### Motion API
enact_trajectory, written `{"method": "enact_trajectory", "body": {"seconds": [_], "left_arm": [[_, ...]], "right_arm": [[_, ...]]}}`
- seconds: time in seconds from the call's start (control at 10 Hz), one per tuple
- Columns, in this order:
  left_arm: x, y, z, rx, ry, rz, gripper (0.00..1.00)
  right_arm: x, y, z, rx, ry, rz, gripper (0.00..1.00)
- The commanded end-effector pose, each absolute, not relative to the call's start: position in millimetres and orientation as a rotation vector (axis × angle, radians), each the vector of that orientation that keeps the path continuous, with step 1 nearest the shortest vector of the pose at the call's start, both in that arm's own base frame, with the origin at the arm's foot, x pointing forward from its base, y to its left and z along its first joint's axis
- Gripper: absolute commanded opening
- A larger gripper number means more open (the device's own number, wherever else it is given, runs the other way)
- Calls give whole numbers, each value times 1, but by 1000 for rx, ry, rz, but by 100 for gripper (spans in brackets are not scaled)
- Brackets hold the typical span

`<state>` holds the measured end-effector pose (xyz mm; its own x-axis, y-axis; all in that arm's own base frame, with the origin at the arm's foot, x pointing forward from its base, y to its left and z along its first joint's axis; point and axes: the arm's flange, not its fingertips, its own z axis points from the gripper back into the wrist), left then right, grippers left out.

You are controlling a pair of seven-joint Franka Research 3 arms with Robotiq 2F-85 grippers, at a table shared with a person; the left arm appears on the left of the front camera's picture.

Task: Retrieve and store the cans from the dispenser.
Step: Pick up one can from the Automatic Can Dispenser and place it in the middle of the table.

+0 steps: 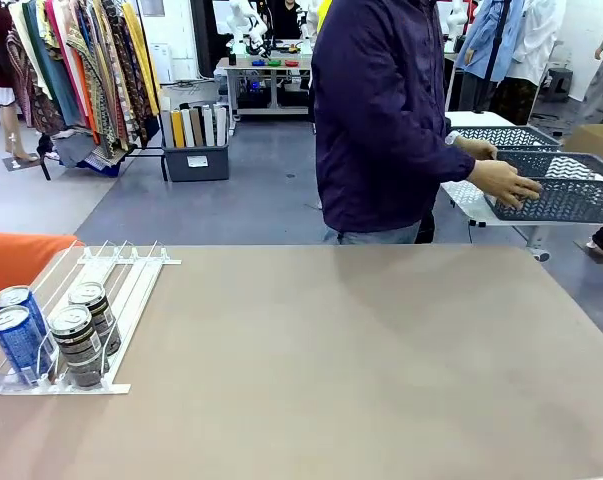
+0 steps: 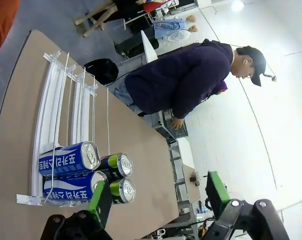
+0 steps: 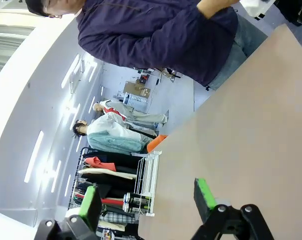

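Right now the left end effector (image 2: 158, 200) and right end effector (image 3: 146, 200) both gape released, empty; four cans (image 1: 78, 340) stand at the near end of the dispenser (image 1: 129, 290), left on the bench (image 1: 361, 360).

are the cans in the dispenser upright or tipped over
Upright. All four cans stand on their bases at the near end of the dispenser, silver tops facing up.

Blue cans (image 1: 17, 335) had white print, silver tops. Other cans (image 1: 81, 338) were black-grey banded, green near the top. Dispenser (image 1: 131, 275) was white and clear, desk (image 1: 381, 360) plain tan. Person's jacket (image 1: 381, 110) was dark navy; basket (image 1: 571, 190) dark grey mesh. Left hand (image 2: 157, 189) and right hand (image 3: 147, 194) were black with green pads (image 2: 98, 197).
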<state>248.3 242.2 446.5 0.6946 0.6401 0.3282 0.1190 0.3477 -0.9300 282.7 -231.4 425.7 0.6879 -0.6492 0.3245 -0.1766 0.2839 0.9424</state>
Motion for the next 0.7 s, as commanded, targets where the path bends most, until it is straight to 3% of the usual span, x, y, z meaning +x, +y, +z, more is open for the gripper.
{"method": "enact_trajectory", "body": {"seconds": [0.0,0.2,0.4,0.6], "left_arm": [[249,242,446,-1190,-764,383,100],[261,216,480,-1095,-664,277,100],[298,141,537,-721,-505,173,100],[329,65,558,-322,-404,2,100]], "right_arm": [[283,-231,431,1292,-796,-373,100],[283,-231,431,1292,-796,-373,100],[283,-231,431,1292,-796,-373,100],[283,-231,431,1292,-796,-373,100]]}}
